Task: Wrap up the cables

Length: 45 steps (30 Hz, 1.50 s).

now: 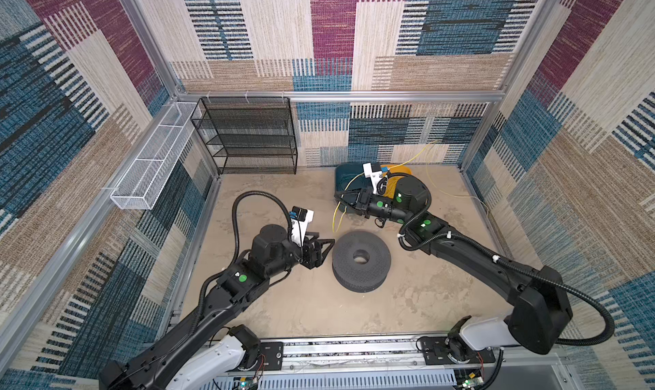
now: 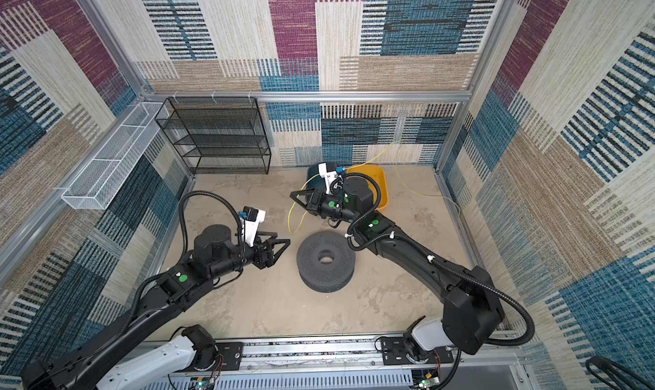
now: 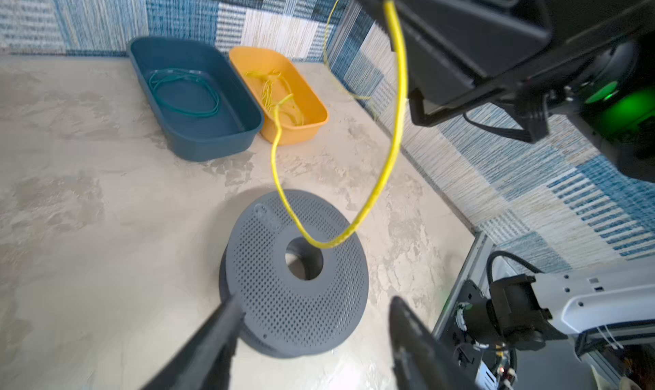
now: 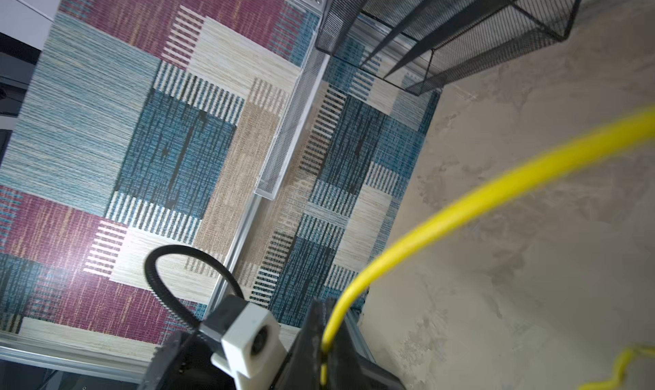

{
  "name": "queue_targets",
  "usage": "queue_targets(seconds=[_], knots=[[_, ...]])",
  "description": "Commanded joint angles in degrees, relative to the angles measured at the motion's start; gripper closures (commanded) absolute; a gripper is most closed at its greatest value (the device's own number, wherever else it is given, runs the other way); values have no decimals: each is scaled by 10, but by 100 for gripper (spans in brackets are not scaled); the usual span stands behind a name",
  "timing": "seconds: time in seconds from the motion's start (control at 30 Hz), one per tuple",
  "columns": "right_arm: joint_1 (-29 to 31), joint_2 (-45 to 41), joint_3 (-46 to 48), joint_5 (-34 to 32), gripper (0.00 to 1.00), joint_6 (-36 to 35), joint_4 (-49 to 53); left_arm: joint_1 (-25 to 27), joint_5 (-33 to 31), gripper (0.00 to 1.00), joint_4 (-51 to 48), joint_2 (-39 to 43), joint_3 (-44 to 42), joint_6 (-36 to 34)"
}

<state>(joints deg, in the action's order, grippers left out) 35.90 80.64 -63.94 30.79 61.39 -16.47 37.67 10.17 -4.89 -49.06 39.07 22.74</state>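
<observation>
Now the right gripper [image 1: 341, 197] pinches the yellow cable [image 1: 334, 219]. Its loop hangs mid-frame in both top views, upper left of the grey spool [image 1: 376, 266]. The left gripper [image 1: 324, 251] is spread and empty, just left of the spool.

Background stuff: a black mesh shelf unit [image 1: 248, 136] stands against the back wall, with a long white mesh basket [image 1: 149, 172] mounted on the side rail just beside it. A blue tub [image 3: 212, 147] and an orange tub [image 3: 294, 133] sit touching side by side on the beige tabletop [image 1: 283, 299]. Patchwork carpet walls [image 1: 283, 34] run all around.

No legible text or labels.
</observation>
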Motion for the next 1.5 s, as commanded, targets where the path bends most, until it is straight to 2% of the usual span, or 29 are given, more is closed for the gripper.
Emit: queue_targets(seconds=[0.0,0.2,0.37,0.6,0.63,0.7,0.8,0.87,1.0,1.27,1.37,1.47], knots=[[0,-13,0,-27,100,22,-26,13,-47,31,156,18,-60,19],[0,-26,2,-31,100,37,-34,79,-121,29,274,-25,-95,-45],[0,-40,19,-31,100,43,-34,92,-191,32,428,-68,-119,-78],[0,-51,26,-35,100,42,-26,93,-192,55,542,-150,-108,-99],[0,-51,27,-35,100,42,-24,93,-188,61,551,-159,-107,-100],[0,-51,25,-36,100,41,-22,93,-187,73,553,-167,-104,-99],[0,-50,23,-37,100,41,-20,93,-190,79,567,-167,-112,-101],[0,-49,24,-38,100,39,-20,93,-195,89,567,-159,-116,-106],[0,-44,24,-37,100,43,-22,93,-192,100,544,-142,-114,-122],[-1,-45,19,-53,100,33,-12,93,-180,100,517,-119,-124,-131],[-2,-43,-1,-74,100,8,16,93,-170,100,469,-106,-118,-129],[-17,-25,-36,-88,100,-24,44,94,-158,100,368,-92,-103,-119]])
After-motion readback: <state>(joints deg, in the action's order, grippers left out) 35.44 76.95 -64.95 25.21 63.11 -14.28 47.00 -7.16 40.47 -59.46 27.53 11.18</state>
